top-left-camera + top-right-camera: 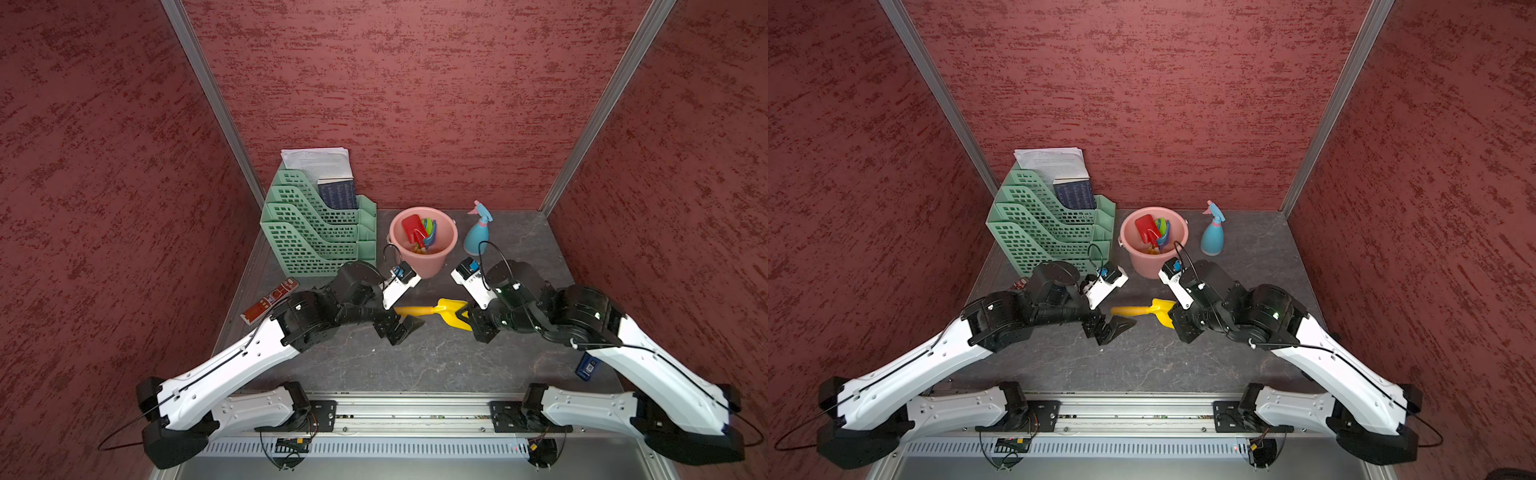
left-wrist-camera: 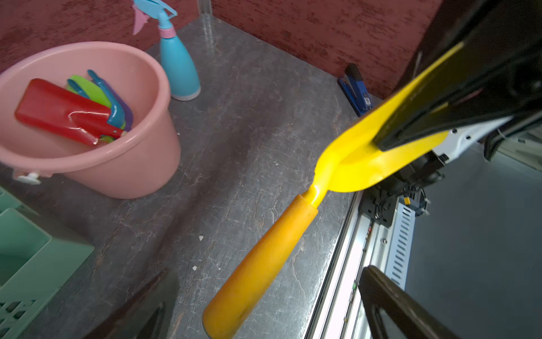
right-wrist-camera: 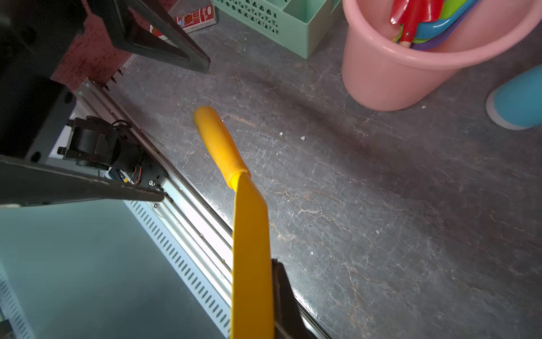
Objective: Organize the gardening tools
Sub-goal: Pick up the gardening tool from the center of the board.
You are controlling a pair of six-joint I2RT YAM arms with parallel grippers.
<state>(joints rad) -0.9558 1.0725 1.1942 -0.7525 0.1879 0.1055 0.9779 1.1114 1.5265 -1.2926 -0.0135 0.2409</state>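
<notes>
yellow plastic scoop (image 1: 440,309) is held high over the grey stone bench (image 1: 415,365), near the round pink plastic bucket (image 1: 428,266). right fingers (image 2: 425,123) pinch its flat blade, so the handle sticks out free. left fingers (image 1: 411,324) are spread wide beside that handle, holding nothing.

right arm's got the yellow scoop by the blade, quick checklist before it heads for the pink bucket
1. Grasp: right end effector shut on the blade of the yellow scoop: ok.
2. Grip firm enough to carry: cannot tell.
3. Release: left end effector open: ok.
4. Clearance: not ok, the scoop's handle lies between the left arm's open fingers.
5. Target: pink bucket upright, with room beside the red spade: ok.
6. Neighbour: spray bottle upright, apart from the bucket: ok.
</notes>
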